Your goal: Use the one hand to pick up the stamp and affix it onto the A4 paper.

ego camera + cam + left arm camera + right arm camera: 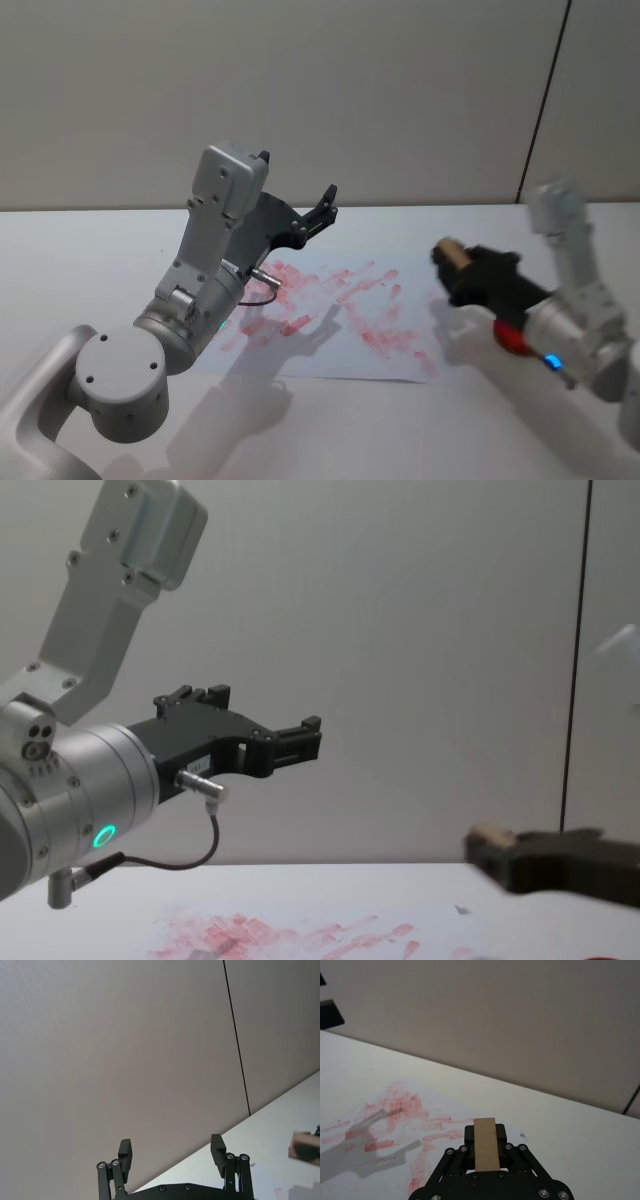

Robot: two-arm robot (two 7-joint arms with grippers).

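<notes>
My right gripper point(450, 262) is shut on the stamp point(449, 252), a light-tan wooden block. It hangs in the air at the right edge of the A4 paper point(330, 318). In the right wrist view the stamp point(485, 1144) stands between the black fingers, with the A4 paper point(415, 1125) and its red marks below and ahead. In the chest view the stamp point(487, 837) shows at the tip of the right gripper point(495, 848), above the A4 paper point(300, 935). My left gripper point(325, 205) is raised above the paper's far left part, open and empty, as the left wrist view shows point(172, 1152).
The white table point(100, 250) spreads around the sheet, with a grey wall behind. The big left arm point(190, 300) rises over the paper's left part, and its shadow lies on the sheet.
</notes>
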